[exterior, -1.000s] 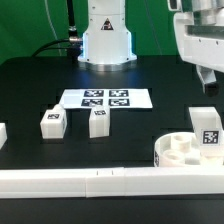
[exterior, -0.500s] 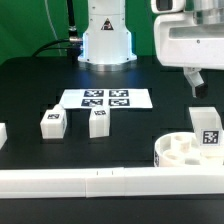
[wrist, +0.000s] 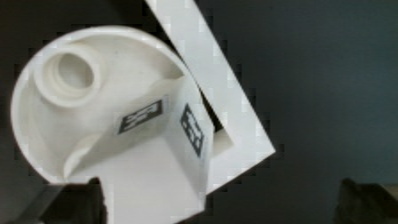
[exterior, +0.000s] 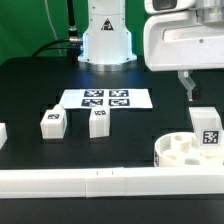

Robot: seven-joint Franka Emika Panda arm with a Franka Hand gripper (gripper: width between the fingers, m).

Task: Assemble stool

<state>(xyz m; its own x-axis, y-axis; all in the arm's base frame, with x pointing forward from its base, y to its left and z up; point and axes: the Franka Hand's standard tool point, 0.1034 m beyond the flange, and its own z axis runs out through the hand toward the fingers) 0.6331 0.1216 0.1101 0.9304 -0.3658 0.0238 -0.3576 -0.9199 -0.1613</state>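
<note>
The white round seat (exterior: 180,152) lies at the exterior view's right front, against the rail. One tagged leg (exterior: 209,126) stands upright in it. Two more tagged legs (exterior: 52,122) (exterior: 98,122) stand loose on the black table. My gripper (exterior: 189,90) hangs above and behind the seat, touching nothing. In the wrist view the seat (wrist: 80,120) with a round socket and the tagged leg (wrist: 169,118) lie below my gripper (wrist: 217,206). Its dark fingers (wrist: 63,205) stand wide apart, open and empty.
The marker board (exterior: 105,99) lies in the middle of the table, in front of the robot base (exterior: 105,40). A long white rail (exterior: 90,181) runs along the front edge and shows in the wrist view (wrist: 217,80). Another white part (exterior: 3,134) sits at the exterior view's left edge.
My gripper has turned in place, staying over the area behind the seat. The parts have not moved.
</note>
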